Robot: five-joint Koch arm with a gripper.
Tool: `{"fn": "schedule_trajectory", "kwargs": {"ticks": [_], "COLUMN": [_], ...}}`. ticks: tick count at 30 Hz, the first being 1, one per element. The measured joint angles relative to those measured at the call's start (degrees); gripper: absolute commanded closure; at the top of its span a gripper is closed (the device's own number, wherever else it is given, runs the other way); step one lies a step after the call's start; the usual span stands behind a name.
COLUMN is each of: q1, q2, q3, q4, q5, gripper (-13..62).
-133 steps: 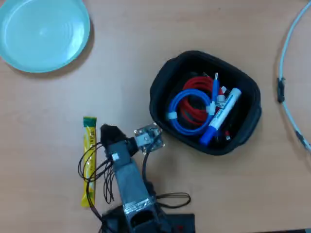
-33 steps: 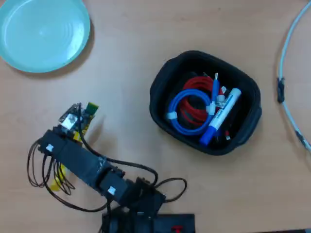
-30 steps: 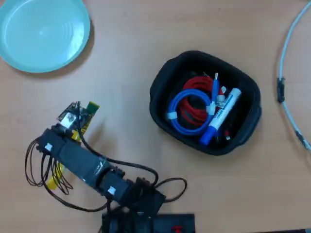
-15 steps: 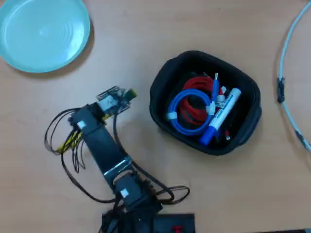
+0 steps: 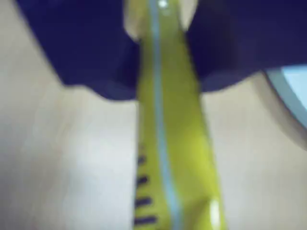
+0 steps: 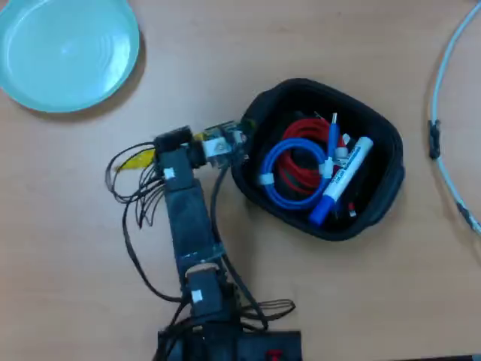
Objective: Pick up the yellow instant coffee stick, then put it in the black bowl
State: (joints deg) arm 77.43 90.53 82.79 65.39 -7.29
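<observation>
One gripper (image 6: 239,134), yours, clamped on the yellow instant coffee stick (image 5: 168,143) and holding it above the table (image 6: 90,226). Stick lies across the arm in the overhead view, one end showing left. Gripper tip sits short of the black bowl's left rim. Bowl already holds coiled cables (image 6: 289,162) and a marker (image 6: 342,180).
</observation>
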Motion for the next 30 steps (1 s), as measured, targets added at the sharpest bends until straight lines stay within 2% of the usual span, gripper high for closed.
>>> {"fn": "schedule_trajectory", "kwargs": {"ticks": [12, 30], "q1": [20.13, 41.48], "q2": [0.18, 0.18], "q3": [0.09, 0.09], "q4": [-1.23, -8.09], "q5": [0.0, 0.0], "gripper": [57.2, 57.2]}}
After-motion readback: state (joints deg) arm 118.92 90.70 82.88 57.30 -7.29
